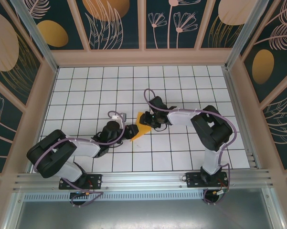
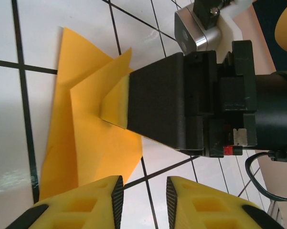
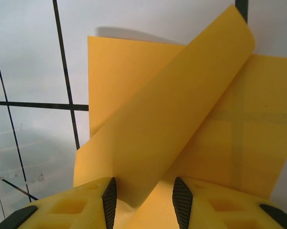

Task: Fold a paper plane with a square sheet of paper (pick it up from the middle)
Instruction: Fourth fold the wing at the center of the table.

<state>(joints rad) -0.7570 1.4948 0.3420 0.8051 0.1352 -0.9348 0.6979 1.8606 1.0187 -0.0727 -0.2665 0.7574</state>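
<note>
Orange-yellow square sheet of paper point(image 3: 119, 86) lies mid-fold on the tiles point(image 3: 33, 57). My right gripper point(image 3: 143, 195) straddles its raised flap point(image 3: 181, 109), whether pinching I cannot tell; my left gripper point(image 2: 143, 193) gapes empty. Next, I judge: crease it flat.

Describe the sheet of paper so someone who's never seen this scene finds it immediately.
On the white tiled table, look where the left gripper and right gripper meet. The square sheet of paper lies there, orange-yellow, one flap lifted; the similar orange wall ovals stand off the tiles.
</note>
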